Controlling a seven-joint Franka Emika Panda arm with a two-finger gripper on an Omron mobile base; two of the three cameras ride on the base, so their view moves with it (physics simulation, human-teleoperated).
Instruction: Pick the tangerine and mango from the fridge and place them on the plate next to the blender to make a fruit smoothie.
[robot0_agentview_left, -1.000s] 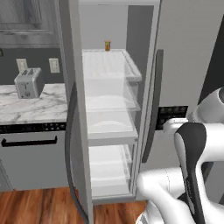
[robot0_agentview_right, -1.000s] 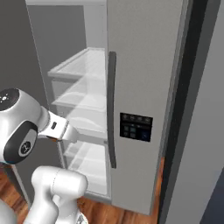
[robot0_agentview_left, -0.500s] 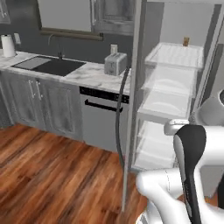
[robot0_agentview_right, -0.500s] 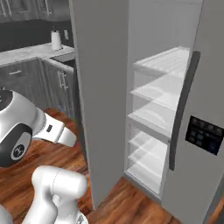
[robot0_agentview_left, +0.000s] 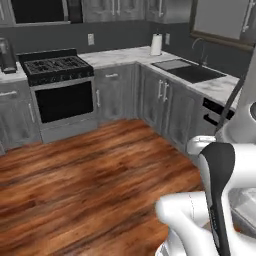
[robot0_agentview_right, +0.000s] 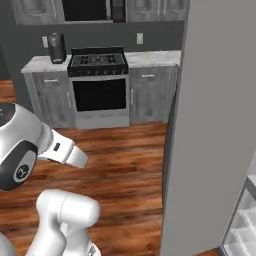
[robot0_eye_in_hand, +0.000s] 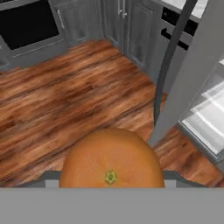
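Observation:
The tangerine (robot0_eye_in_hand: 111, 159) sits large and plain orange at the bottom centre of the hand view, its green stem end facing the camera. My gripper (robot0_eye_in_hand: 111, 177) is shut on it, and the fingertips show on both sides of the fruit. The fridge stands to my right: its open grey door (robot0_agentview_right: 215, 120) rises close by, and its long dark handle (robot0_eye_in_hand: 168, 65) and white glass shelves (robot0_eye_in_hand: 208, 116) show in the hand view. A tall dark appliance that looks like the blender (robot0_agentview_right: 56, 47) stands on the counter left of the stove. The mango and the plate are out of view.
A black stove with oven (robot0_agentview_right: 97, 80) stands at the back wall between grey cabinets. A sink (robot0_agentview_left: 187, 70) and a paper towel roll (robot0_agentview_left: 156, 45) are on the marble counter to the right. Wooden floor (robot0_agentview_left: 85, 175) stretches ahead of the base.
The whole picture has swung left: the base has turned away from the open fridge shelves, past the sink counter, toward the stove wall. The fridge door now stands at the right edge.

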